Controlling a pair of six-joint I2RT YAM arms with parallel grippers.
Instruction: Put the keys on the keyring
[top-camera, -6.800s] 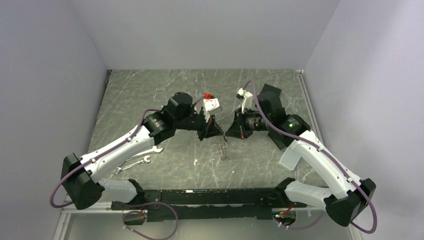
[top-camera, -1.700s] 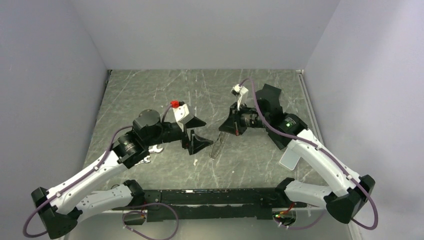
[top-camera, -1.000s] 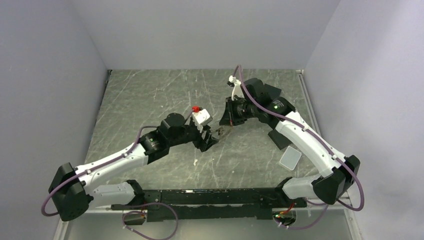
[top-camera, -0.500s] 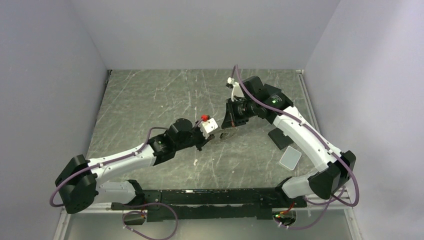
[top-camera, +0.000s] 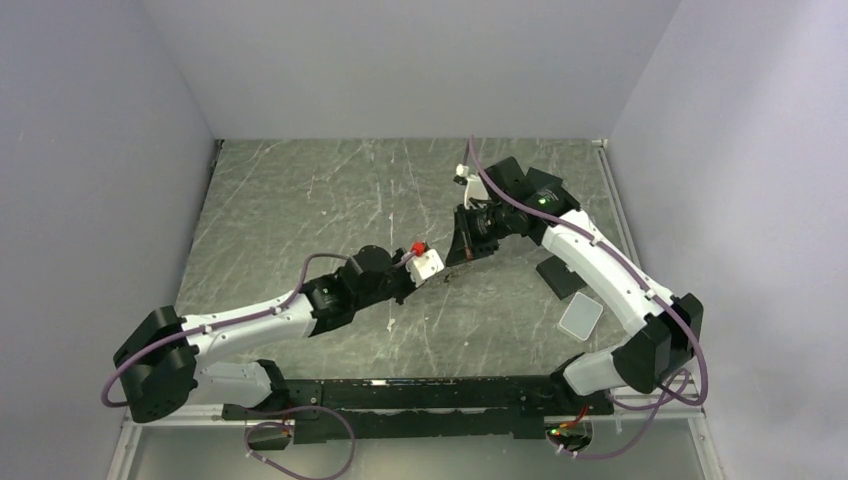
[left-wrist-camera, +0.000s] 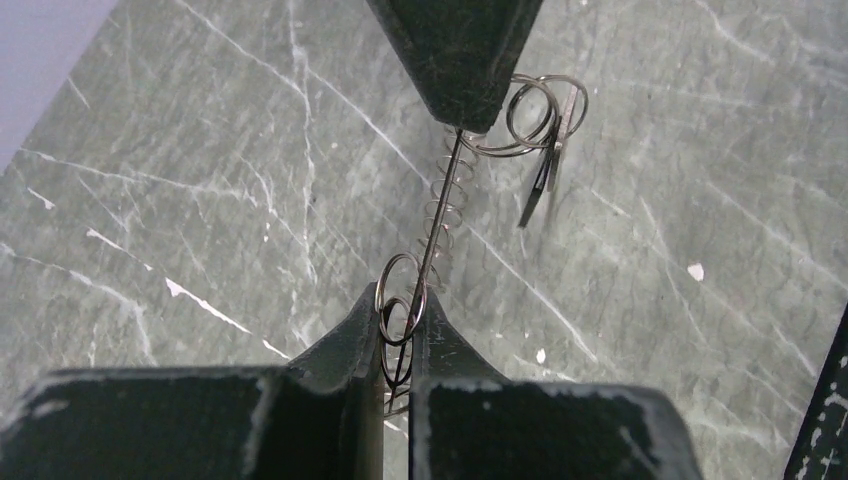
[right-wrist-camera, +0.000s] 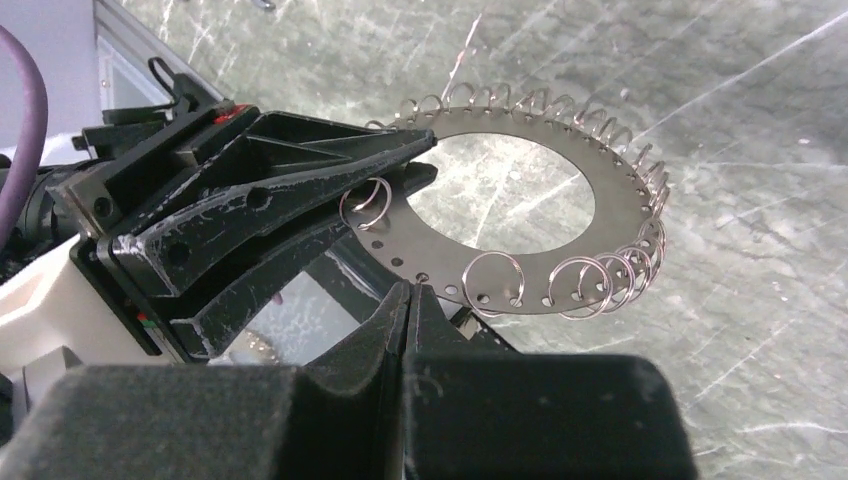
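Observation:
The keyring (right-wrist-camera: 622, 190) is a flat silver disc with a big centre hole. Small holes and wire split rings (right-wrist-camera: 586, 284) run round its edge. It hangs in the air between both grippers (top-camera: 452, 269). My right gripper (right-wrist-camera: 409, 291) is shut on its near edge. My left gripper (left-wrist-camera: 404, 322) is shut a short way round the edge from there, where the disc shows edge-on (left-wrist-camera: 440, 200) with two small split rings between the jaws. In the right wrist view the left gripper (right-wrist-camera: 426, 158) reaches in from the left. Keys hang from a ring by my right gripper's fingertips.
A clear plastic box (top-camera: 581, 317) and a flat black piece (top-camera: 558, 277) lie on the marble table (top-camera: 300, 190) under the right arm. Grey walls close in the table on the left, the right and the far side.
The left arm has reached right to the hanging keyring and its jaws have shut on the ring's edge. The right gripper has kept its grip, shifting slightly.

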